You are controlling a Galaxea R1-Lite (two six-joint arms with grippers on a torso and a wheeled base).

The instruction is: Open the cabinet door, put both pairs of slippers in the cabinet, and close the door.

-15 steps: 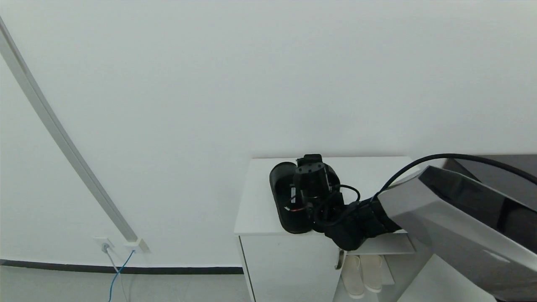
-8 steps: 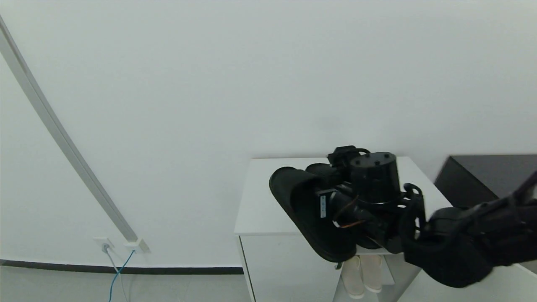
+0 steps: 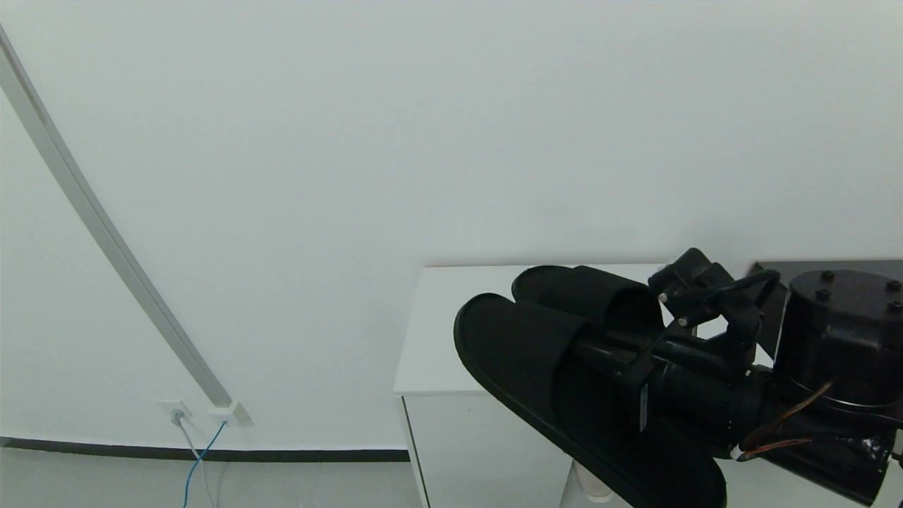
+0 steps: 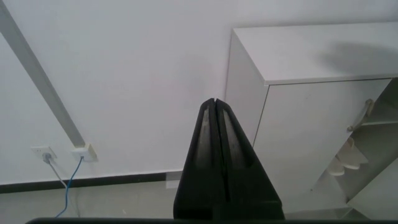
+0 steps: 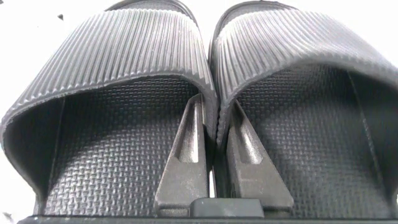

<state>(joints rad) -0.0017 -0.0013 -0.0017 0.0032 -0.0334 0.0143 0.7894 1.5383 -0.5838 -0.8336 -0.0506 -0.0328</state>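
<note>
One second logged, head view steady throughout.

Cabinet: white, against the wall, unmoved. Its compartment on the robot's right stands open in the left wrist view. Its top surface carried the black slippers a second ago and no longer does.

Black slippers: lifted off the top as a pair and swung toward the robot's right and nearer the head camera. They now hang in the air in front of the cabinet's right half, toes pointing left.

White slippers: side by side on a shelf inside the open compartment, so one pair is already stowed.

Right gripper: one finger inside each black slipper, pinching the two inner walls together. The grip has held through the swing.

Left gripper: fingers pressed together, holding nothing, hanging left of the cabinet and well apart from it.

Judgement: pick-up of the second pair is done. What remains is to lower it to the open compartment, set it on a shelf, release, then close the door. The pair hangs from one pinch, so a slip is possible on the way down.

Writing: none readable. A small pale label on the right gripper's body is too small to read.
</note>
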